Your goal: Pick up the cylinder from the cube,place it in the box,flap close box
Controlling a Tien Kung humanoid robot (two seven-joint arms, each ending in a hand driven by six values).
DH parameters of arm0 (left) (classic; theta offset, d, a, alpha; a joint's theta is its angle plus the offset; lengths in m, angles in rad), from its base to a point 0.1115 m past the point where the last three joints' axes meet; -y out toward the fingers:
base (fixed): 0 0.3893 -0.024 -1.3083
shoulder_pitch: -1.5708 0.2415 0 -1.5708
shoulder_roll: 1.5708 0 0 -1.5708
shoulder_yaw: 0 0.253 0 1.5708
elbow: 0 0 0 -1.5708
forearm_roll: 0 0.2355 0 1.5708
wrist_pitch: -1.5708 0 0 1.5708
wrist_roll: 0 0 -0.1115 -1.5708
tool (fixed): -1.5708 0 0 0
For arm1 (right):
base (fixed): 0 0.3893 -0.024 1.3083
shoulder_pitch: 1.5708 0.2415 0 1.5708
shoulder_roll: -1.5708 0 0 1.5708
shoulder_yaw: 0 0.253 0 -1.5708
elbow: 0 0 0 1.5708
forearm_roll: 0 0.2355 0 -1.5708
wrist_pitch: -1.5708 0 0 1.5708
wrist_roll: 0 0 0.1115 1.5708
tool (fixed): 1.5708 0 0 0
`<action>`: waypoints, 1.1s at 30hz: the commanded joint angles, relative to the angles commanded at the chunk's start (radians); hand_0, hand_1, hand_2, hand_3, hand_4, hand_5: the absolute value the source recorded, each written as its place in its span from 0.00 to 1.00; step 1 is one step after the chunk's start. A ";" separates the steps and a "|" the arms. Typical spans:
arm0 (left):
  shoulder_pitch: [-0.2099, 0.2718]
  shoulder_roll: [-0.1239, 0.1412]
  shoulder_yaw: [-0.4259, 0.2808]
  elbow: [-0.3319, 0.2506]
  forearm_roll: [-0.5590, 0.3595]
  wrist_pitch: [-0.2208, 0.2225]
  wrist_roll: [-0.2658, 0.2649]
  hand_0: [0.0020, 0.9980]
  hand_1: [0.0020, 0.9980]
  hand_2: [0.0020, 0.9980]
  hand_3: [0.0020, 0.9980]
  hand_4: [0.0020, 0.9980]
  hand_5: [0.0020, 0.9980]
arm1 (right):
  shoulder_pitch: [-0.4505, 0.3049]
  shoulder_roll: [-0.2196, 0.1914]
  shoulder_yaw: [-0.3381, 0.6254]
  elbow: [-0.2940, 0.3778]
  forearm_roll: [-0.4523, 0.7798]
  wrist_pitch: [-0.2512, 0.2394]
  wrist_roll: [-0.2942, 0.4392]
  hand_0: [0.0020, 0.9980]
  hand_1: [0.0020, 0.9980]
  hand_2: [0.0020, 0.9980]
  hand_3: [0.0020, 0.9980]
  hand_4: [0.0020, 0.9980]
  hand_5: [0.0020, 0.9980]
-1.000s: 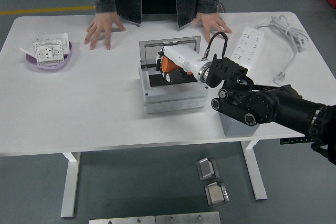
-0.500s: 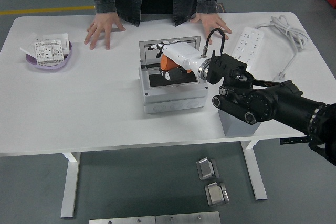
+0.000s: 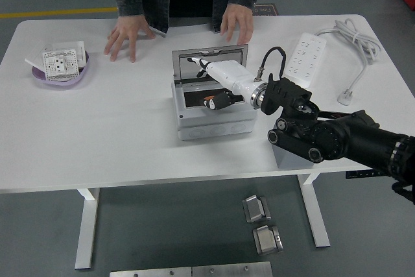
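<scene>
The grey box (image 3: 214, 121) stands mid-table with its lid (image 3: 211, 63) raised at the back. My right hand (image 3: 217, 95), white with dark fingertips, reaches down into the box's dark inside. Only a small sliver of the orange cylinder (image 3: 208, 100) shows under the curled fingers, low in the box. The hand is no longer closed around it. A pale grey cube (image 3: 287, 157) sits at the table's near right edge, partly hidden under my black forearm (image 3: 337, 137). My left arm is out of view.
A person stands at the far side, with one hand (image 3: 126, 32) flat on the table and the other (image 3: 237, 24) just behind the box lid. A purple dish (image 3: 61, 72) with a white socket part sits far left. A power strip (image 3: 305, 56) and its cable (image 3: 356, 40) lie at the right.
My right hand has dropped lower into the box with the cylinder, so most of the orange is now hidden. The person's hand at the right has slid left toward the lid.
</scene>
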 joint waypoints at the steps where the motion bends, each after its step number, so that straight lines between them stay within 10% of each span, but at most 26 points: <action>1: 0.003 -0.001 0.000 0.000 -0.001 0.000 0.000 0.66 0.65 0.64 0.67 0.62 0.53 | -0.009 -0.017 0.005 0.020 0.004 -0.008 -0.003 0.74 0.67 0.71 1.00 0.78 0.18; 10: 0.025 -0.006 -0.002 0.002 -0.007 0.001 0.001 0.66 0.65 0.64 0.68 0.62 0.54 | -0.071 -0.186 0.156 0.247 -0.053 0.031 -0.067 0.72 0.64 0.71 1.00 0.78 0.22; 18: 0.028 -0.006 -0.003 0.002 -0.006 0.001 0.002 0.66 0.65 0.64 0.68 0.62 0.54 | -0.027 -0.228 0.279 0.407 -0.089 0.090 -0.103 0.69 0.62 0.70 1.00 0.73 0.24; 33: -0.009 0.012 -0.045 0.002 0.057 -0.002 0.022 0.66 0.66 0.64 0.68 0.62 0.54 | 0.206 0.010 0.063 -0.020 0.253 0.118 -0.034 0.66 0.58 0.65 0.76 0.61 0.31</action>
